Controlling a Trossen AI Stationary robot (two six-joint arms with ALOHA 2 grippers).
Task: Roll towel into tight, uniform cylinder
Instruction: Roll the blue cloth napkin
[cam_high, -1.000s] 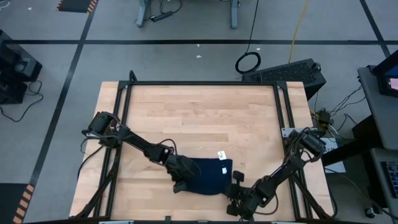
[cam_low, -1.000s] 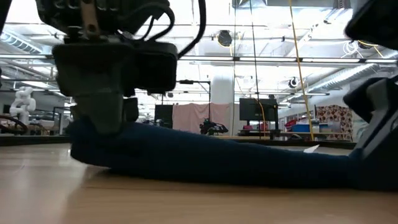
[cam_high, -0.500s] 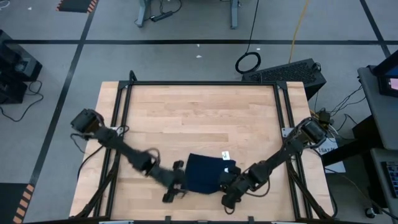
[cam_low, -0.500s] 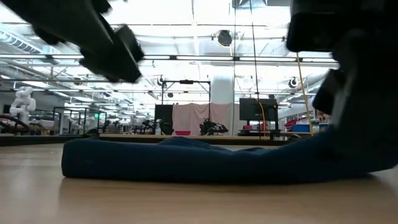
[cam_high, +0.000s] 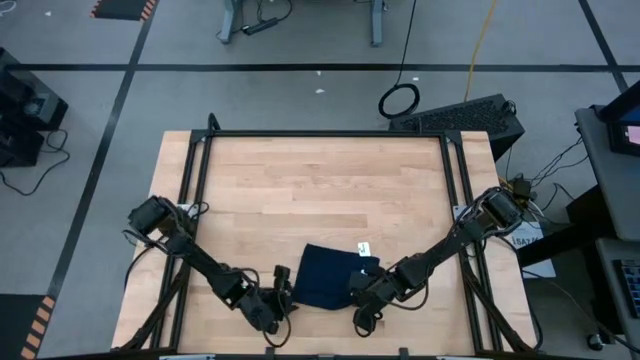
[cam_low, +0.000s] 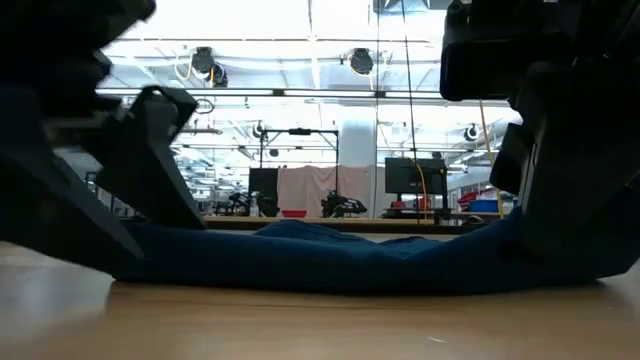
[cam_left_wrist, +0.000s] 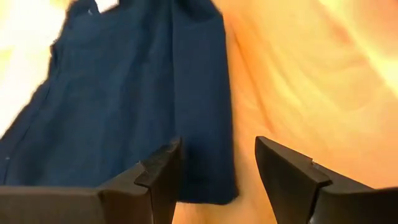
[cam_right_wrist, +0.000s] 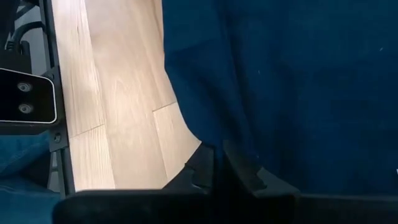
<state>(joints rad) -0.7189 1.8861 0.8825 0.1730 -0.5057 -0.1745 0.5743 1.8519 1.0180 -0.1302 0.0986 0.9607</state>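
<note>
The dark navy towel (cam_high: 325, 275) lies mostly flat on the wooden table near its front edge. Its white tag (cam_high: 363, 248) is at the far right corner. My left gripper (cam_high: 283, 298) is open at the towel's near left corner (cam_left_wrist: 214, 186), one finger on either side of it, low over the table (cam_low: 110, 200). My right gripper (cam_high: 362, 292) is shut on the towel's right end (cam_low: 560, 200). My left gripper: one open finger (cam_left_wrist: 158, 177) stands over the towel's near left corner, and I cannot tell whether it touches the cloth. My right gripper pinches the towel's edge (cam_right_wrist: 208, 140) near the near right corner between its shut fingers, slanting in from the table's right. That end (cam_low: 500, 235) is raised a little off the table while the other parts lie flat.
Black rails (cam_high: 200, 200) run along the table's left and right sides. Bare wood (cam_high: 320, 190) stretches from the towel toward the far edge. The front edge is close behind both grippers.
My left gripper has opened and let go of the towel's left end, risen, then come down again at the near left corner. My right gripper has gone toward the table's left and raised the towel's right end a little. The left end has dropped flat.
</note>
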